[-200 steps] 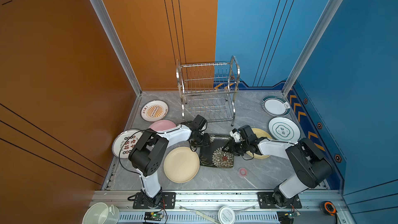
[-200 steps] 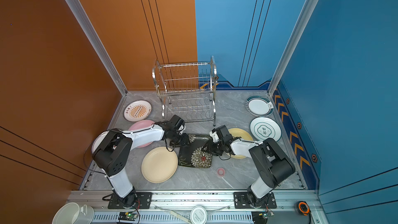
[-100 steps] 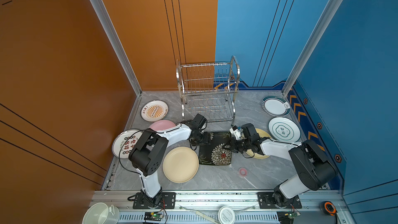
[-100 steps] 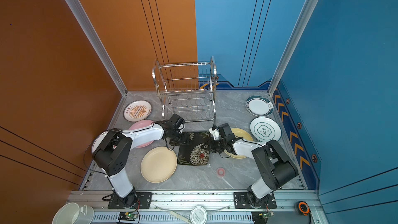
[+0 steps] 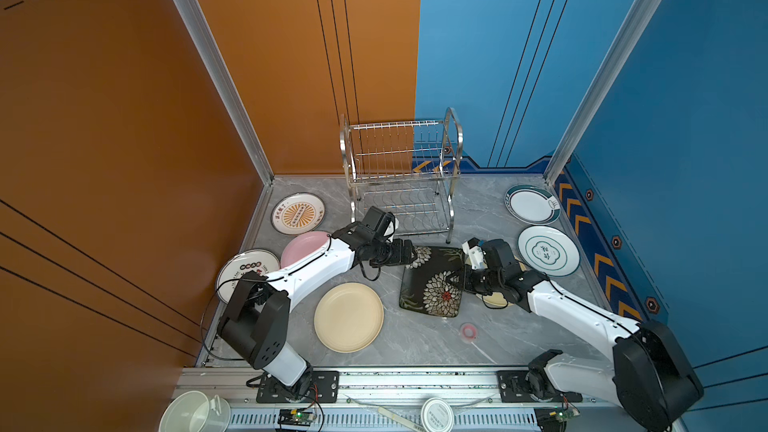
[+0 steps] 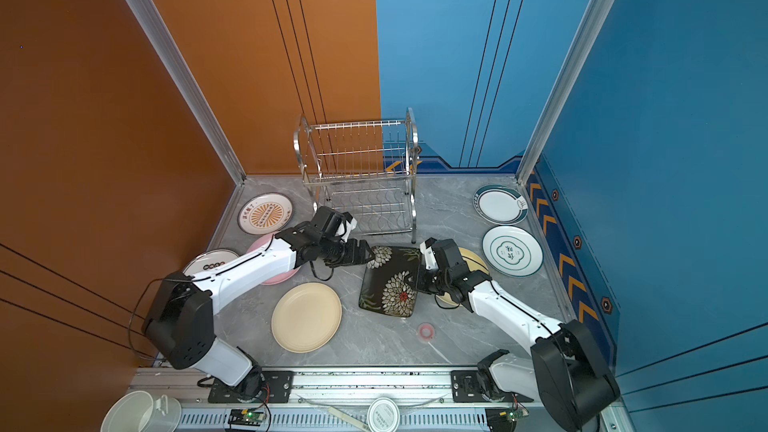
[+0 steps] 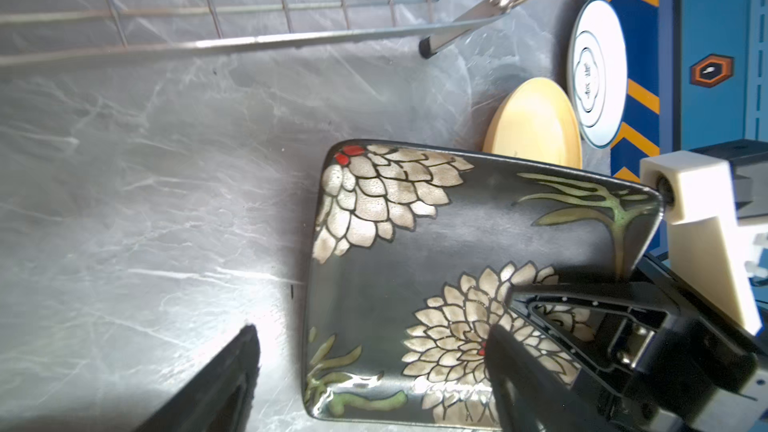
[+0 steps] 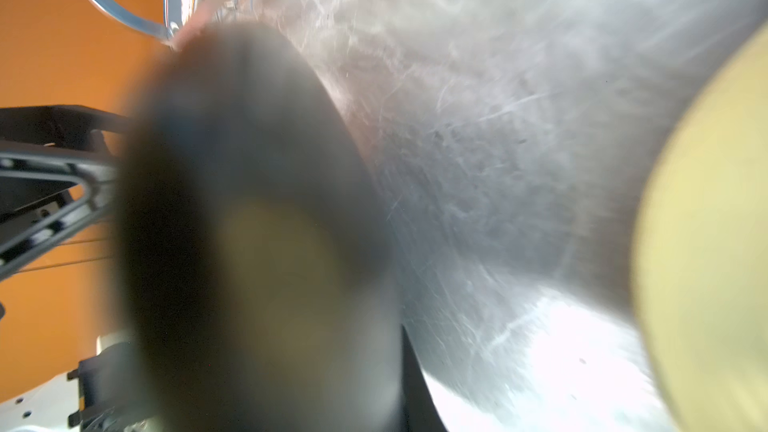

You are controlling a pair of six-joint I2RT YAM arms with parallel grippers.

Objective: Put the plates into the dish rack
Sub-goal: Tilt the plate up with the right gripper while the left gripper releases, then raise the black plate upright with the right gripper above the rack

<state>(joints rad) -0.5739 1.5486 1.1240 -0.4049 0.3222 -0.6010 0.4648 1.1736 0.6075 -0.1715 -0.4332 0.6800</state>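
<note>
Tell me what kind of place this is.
Likely a robot test cell, not a kitchen: two arms bolted to a rail, panel walls boxing in the table, plates scattered around a dish rack.

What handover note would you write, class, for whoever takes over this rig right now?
Left gripper: fingers open at the black floral plate, by its far-left corner, holding nothing.
Right gripper: shut on that plate's right edge.
Dish rack: empty, at the back.
Flat on the table: pink plate, two orange-print plates and a cream plate on the left; two teal-rimmed plates on the right; second cream plate partly under the right arm.
Done: nothing racked. Left: all eight plates.
</note>
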